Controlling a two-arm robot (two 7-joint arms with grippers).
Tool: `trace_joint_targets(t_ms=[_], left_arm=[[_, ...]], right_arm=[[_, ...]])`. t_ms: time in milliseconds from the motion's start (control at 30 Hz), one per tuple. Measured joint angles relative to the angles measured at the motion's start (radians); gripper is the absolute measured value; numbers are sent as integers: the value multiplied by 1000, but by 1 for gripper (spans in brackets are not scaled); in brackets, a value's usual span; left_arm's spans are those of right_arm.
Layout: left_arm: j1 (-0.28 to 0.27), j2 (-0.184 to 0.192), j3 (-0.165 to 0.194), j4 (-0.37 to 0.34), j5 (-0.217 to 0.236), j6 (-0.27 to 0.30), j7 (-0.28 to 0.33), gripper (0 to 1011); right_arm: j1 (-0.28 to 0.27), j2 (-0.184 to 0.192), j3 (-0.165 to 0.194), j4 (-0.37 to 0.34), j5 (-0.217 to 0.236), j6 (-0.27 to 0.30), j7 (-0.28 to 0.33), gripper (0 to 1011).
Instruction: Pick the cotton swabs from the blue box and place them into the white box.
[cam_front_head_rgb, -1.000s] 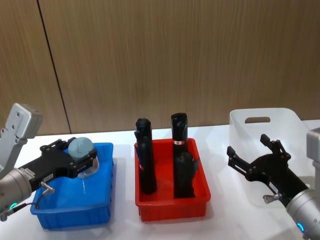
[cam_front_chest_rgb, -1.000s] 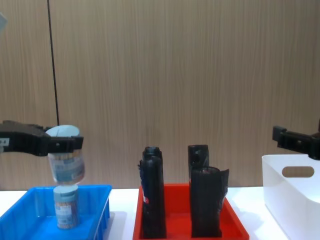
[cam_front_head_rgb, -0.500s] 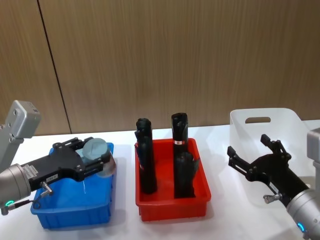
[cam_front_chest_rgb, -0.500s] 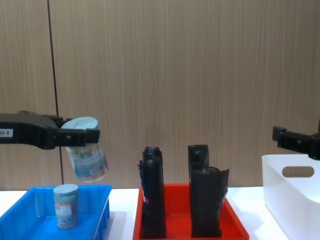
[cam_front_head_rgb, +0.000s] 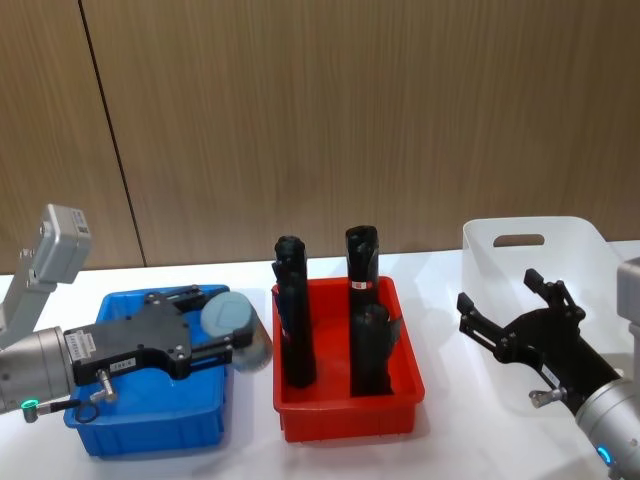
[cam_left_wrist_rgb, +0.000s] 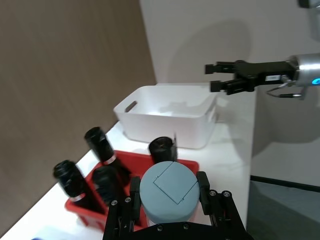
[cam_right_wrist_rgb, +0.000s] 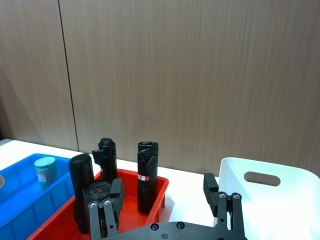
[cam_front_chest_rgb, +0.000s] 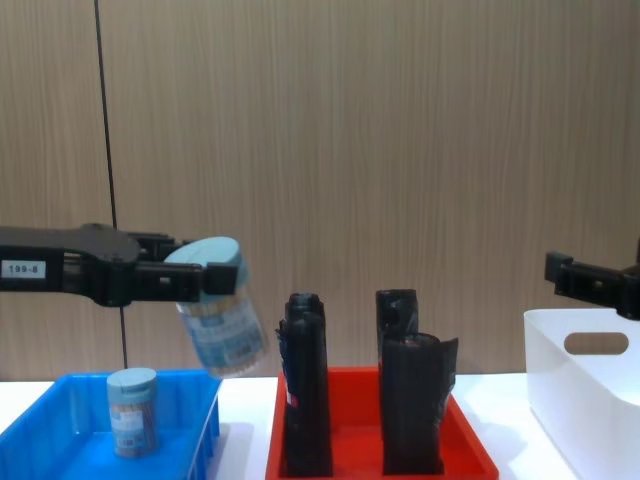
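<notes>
Pale blue is the lid of the small clear cotton swab jar (cam_front_chest_rgb: 222, 325) that the left gripper (cam_front_head_rgb: 222, 330) holds. Its black fingers are closed on the two sides of the jar just under the lid. The jar hangs in the air, tilted, with its bottom leaning to the right. It is above the right wall of the bright blue plastic box (cam_front_head_rgb: 140, 435) and close to the left edge of the red plastic tray (cam_front_head_rgb: 345, 420). A second jar of the same kind (cam_front_chest_rgb: 132, 410) stands upright inside the blue box, near its middle.

The red tray sits in the middle, between the two boxes, and four tall black rolls (cam_front_head_rgb: 290, 320) stand in it. The white plastic box with the oval handle cutout (cam_front_head_rgb: 580, 235) is at the far right, well apart from the carried jar. The right gripper (cam_front_head_rgb: 495, 287) hovers at the near left side of the white box, with its fingers spread wide and nothing between them.

I judge that the step in hand is the carrying of the first jar to the right. The next move, I think, needs enough height to pass over the black rolls, because the tilted jar hangs about level with their tops. It is also possible that the open right gripper waits to receive the jar, but I cannot be sure.
</notes>
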Motion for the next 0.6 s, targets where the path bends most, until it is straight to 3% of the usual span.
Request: trace_joint_targets(t_ms=[167, 600], left_arm=[[-37, -20, 17, 52, -2, -32, -97, 671], [-77, -41, 37, 116, -4, -69, -177, 671]], right_arm=[[0, 0, 0, 0, 0, 0, 0, 1001], [0, 0, 0, 0, 0, 0, 0, 1002]])
